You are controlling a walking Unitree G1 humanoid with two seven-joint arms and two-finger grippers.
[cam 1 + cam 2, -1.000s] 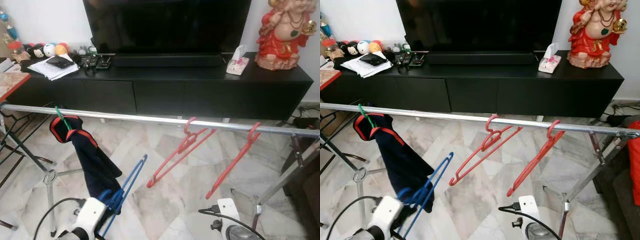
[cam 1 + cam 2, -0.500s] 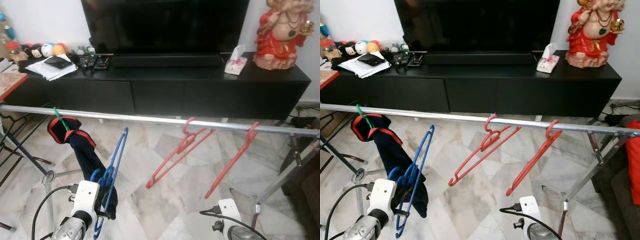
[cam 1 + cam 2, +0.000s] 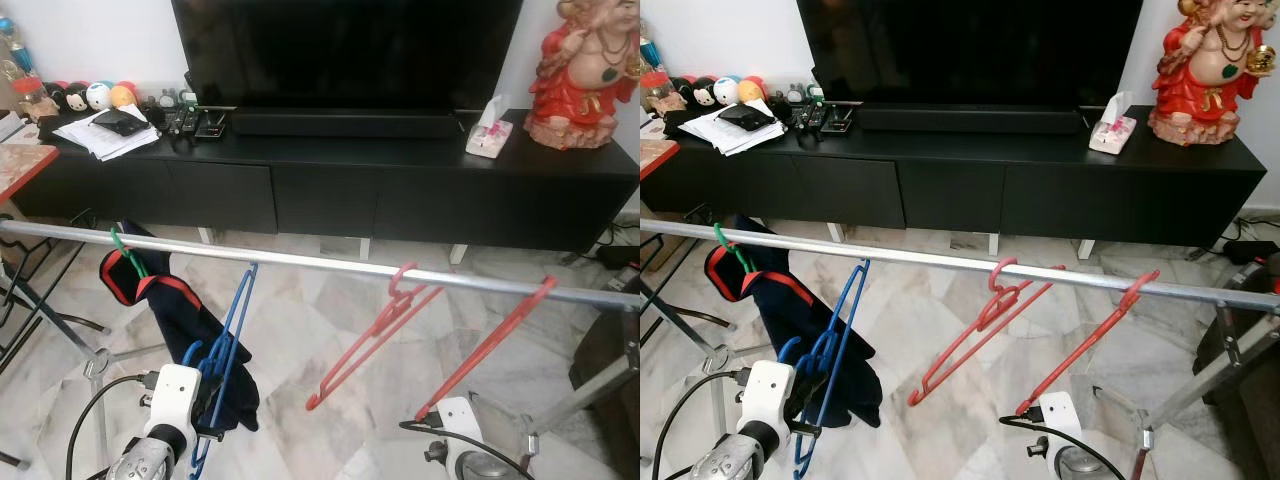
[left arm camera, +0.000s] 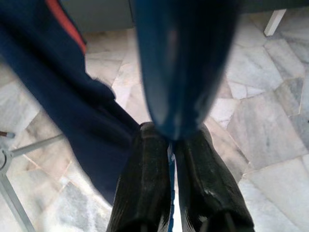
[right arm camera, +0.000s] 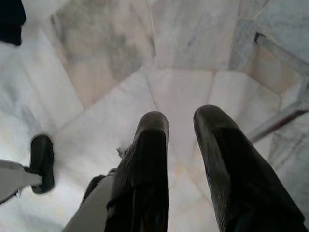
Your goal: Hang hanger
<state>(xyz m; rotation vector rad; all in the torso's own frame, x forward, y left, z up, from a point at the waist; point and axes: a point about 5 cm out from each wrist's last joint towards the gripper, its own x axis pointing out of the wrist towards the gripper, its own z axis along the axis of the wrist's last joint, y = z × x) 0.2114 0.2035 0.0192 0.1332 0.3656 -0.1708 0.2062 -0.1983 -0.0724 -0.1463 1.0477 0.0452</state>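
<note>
Blue plastic hanger (image 3: 225, 355) now stands upright with one end of its body near the long silver metal rail (image 3: 300, 262) but its hook still well short of it, where a second ago it lay slanted low above the marble floor (image 3: 300, 340); the left gripper (image 4: 169, 145) has raised it, and its two black fingers (image 4: 145, 183) are clenched on the hanger's neck. The hook has not yet reached the rail, so I judge the hanging still under way and the hanger not released. It sits between the navy garment with red trim (image 3: 185, 325), hung on a green hook (image 3: 125, 250), and the two red plastic hangers (image 3: 375, 325) (image 3: 490, 340) further along the rail. The right gripper (image 5: 181, 145) idles low over the floor, its fingers slightly parted and holding nothing. No true container is in play; the black TV cabinet (image 3: 400, 185) behind has closed drawers, and its top carries papers, remotes, a tissue pack and a red figurine (image 3: 590, 70).
</note>
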